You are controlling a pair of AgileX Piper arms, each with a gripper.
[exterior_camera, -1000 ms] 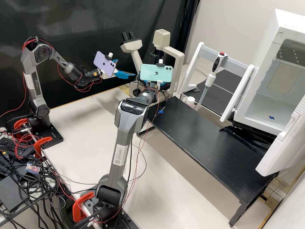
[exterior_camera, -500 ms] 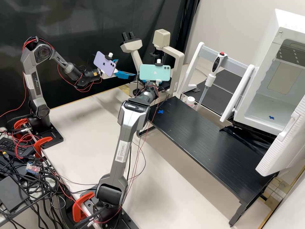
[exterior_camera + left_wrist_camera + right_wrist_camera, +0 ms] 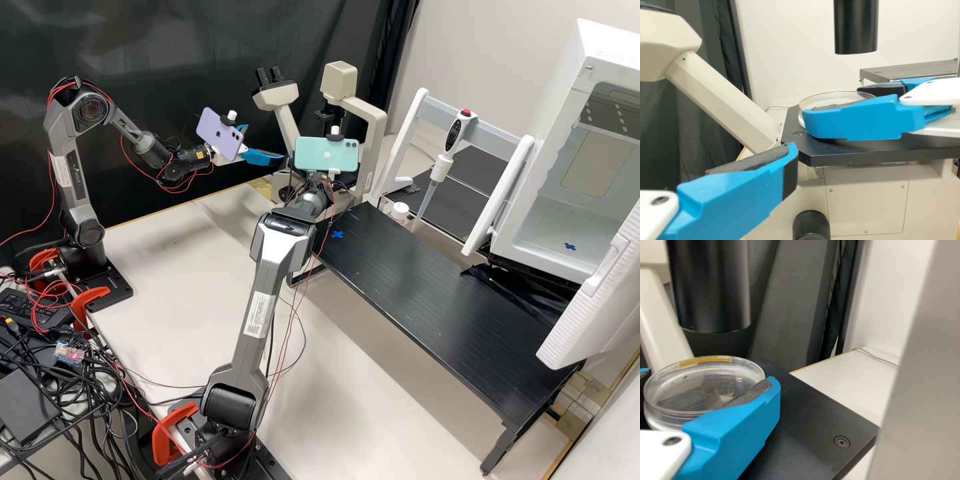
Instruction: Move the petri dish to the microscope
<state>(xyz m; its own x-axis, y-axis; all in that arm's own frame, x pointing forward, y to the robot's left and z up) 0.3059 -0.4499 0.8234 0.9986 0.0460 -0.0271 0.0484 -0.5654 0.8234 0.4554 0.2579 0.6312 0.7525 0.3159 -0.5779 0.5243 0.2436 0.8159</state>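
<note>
With the right pincer (image 3: 837, 105), pinching the task's load by its sides; with the left pincer (image 3: 265, 143), spread and set aside, likely to leave working room. At the microscope (image 3: 378, 143), reaching in from beside the tall frame, presumably to avoid it. Over or upon the black stage (image 3: 805, 427), partly masked by the green phone (image 3: 327, 155) in the high view. Beneath the black barrel (image 3: 710, 285), probably for viewing. As for the petri dish (image 3: 690, 385), clasped nearly level, likely against tipping. Impossible to tell contact from a slight gap underneath, behind the nearer blue finger in the left wrist view.
</note>
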